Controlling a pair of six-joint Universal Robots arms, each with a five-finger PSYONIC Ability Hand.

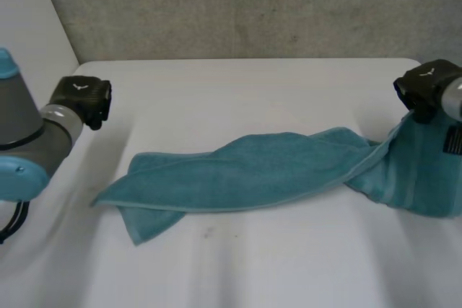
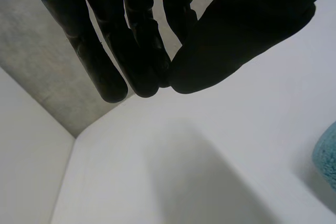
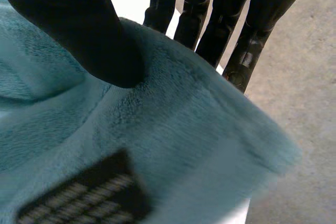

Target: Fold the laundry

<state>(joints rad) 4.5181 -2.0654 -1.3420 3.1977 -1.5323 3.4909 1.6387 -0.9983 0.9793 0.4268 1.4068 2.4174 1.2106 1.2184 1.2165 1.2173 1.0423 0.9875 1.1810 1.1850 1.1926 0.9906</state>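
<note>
A teal towel (image 1: 253, 171) lies twisted and stretched across the white table (image 1: 245, 91). Its right end is lifted off the surface by my right hand (image 1: 426, 88). In the right wrist view the thumb (image 3: 79, 30) presses on the cloth (image 3: 173, 129) while the fingers (image 3: 210, 19) sit behind its edge, pinching it. A black label (image 3: 89, 192) shows on the towel near that grip. My left hand (image 1: 83, 99) hovers at the table's left side, apart from the towel. Its fingers (image 2: 126, 40) meet the thumb (image 2: 236, 30) with nothing between them. The towel's end (image 2: 328, 153) shows well beyond the left hand's fingertips.
A grey wall (image 1: 238, 5) runs behind the table's far edge. The left arm (image 1: 25, 135) reaches in over the table's left side. Bare tabletop (image 1: 253, 265) lies in front of the towel.
</note>
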